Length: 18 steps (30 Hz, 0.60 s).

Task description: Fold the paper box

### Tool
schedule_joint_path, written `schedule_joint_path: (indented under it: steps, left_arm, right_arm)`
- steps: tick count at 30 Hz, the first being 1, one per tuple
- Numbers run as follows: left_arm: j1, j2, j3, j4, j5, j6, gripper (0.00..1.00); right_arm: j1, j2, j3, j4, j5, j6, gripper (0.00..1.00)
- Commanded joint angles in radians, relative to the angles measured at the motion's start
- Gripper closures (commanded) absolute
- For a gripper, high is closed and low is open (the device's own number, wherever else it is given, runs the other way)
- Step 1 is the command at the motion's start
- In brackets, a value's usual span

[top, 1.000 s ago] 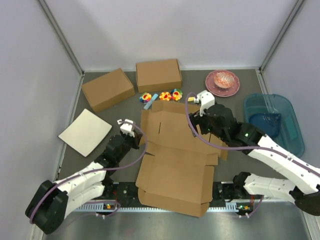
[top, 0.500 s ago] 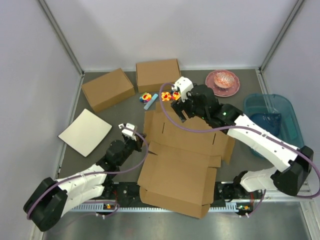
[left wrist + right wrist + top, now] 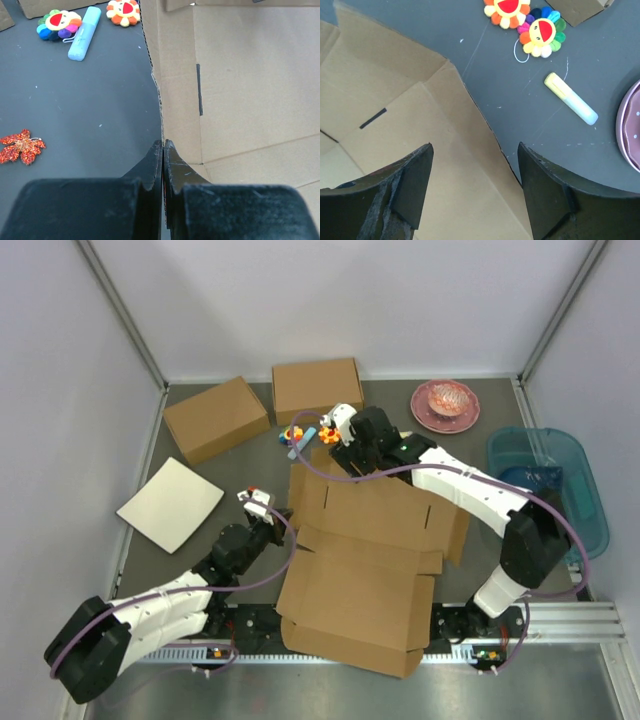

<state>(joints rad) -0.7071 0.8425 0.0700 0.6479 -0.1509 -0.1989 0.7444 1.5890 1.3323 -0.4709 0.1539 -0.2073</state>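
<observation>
In the top view the paper box (image 3: pixel 350 580) lies in the middle of the table (image 3: pixel 225 475) as a big open sheet. Its near part hangs over the edge between the arm bases and its far part reaches toward the flower toys (image 3: pixel 325 432). No wall looks locked, so I judge the folding is at an early step, the work on the far left flap. The left arm lies low and stretched forward, with the left tool (image 3: pixel 278 520) at the left edge of the sheet. The right arm bends in a wide arc across the box, and the right tool (image 3: pixel 328 445) is over the far left corner. In the left wrist view the left tool (image 3: pixel 163 146) is clenched, its tips meeting just at the torn edge of the card (image 3: pixel 250 75); I cannot tell if any card is pinched between them. In the right wrist view the right tool (image 3: pixel 474 150) is released, the jaws standing wide with nothing between them, hanging over the corner panel, with bare table and a small tube (image 3: pixel 570 98) beyond. The next move, I think, asks the right tool to come down on this flap and turn it up along its crease while the left one steadies the edge.
</observation>
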Motion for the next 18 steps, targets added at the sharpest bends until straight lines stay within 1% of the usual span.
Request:
schedule_joint_path:
  steps: [1, 2, 3, 5, 6, 8, 9, 11, 14, 16, 18]
  left_arm:
    - [-0.006, -0.005, -0.004, 0.061, -0.012, 0.01, 1.0]
    - [-0.008, -0.008, -0.004, 0.058, -0.013, 0.007, 1.0]
    - [-0.008, -0.008, -0.004, 0.053, -0.015, 0.006, 1.0]
    - [-0.008, -0.016, -0.001, 0.044, -0.022, 0.0, 1.0]
    - [-0.009, -0.02, 0.001, 0.03, -0.029, -0.005, 1.0]
    - [-0.008, -0.033, -0.001, 0.024, -0.042, -0.014, 1.0]
    - [-0.009, -0.037, -0.001, 0.019, -0.05, -0.019, 1.0]
    - [-0.009, -0.046, 0.004, 0.001, -0.062, -0.031, 1.0]
    - [-0.008, -0.056, 0.022, -0.048, -0.09, -0.051, 1.0]
    - [-0.008, -0.066, 0.04, -0.089, -0.118, -0.063, 0.99]
    - [-0.009, -0.071, 0.051, -0.108, -0.127, -0.074, 0.96]
  right_arm:
    - [-0.017, 0.031, 0.076, 0.038, -0.02, -0.007, 0.34]
    - [-0.016, 0.035, 0.076, 0.04, -0.024, -0.006, 0.38]
    - [-0.016, 0.038, 0.07, 0.044, -0.025, -0.004, 0.45]
    - [-0.017, 0.034, 0.059, 0.063, -0.016, 0.006, 0.53]
    - [-0.016, 0.026, 0.05, 0.069, -0.019, 0.008, 0.59]
    - [-0.016, 0.023, 0.028, 0.081, -0.027, 0.013, 0.64]
    - [-0.017, 0.023, 0.016, 0.081, -0.028, 0.014, 0.69]
    - [-0.017, 0.019, 0.001, 0.083, -0.033, 0.02, 0.74]
    - [-0.016, -0.007, -0.034, 0.09, -0.05, 0.04, 0.88]
    - [-0.016, -0.03, -0.064, 0.097, -0.05, 0.06, 0.92]
    - [-0.005, -0.064, -0.094, 0.097, -0.039, 0.074, 0.96]
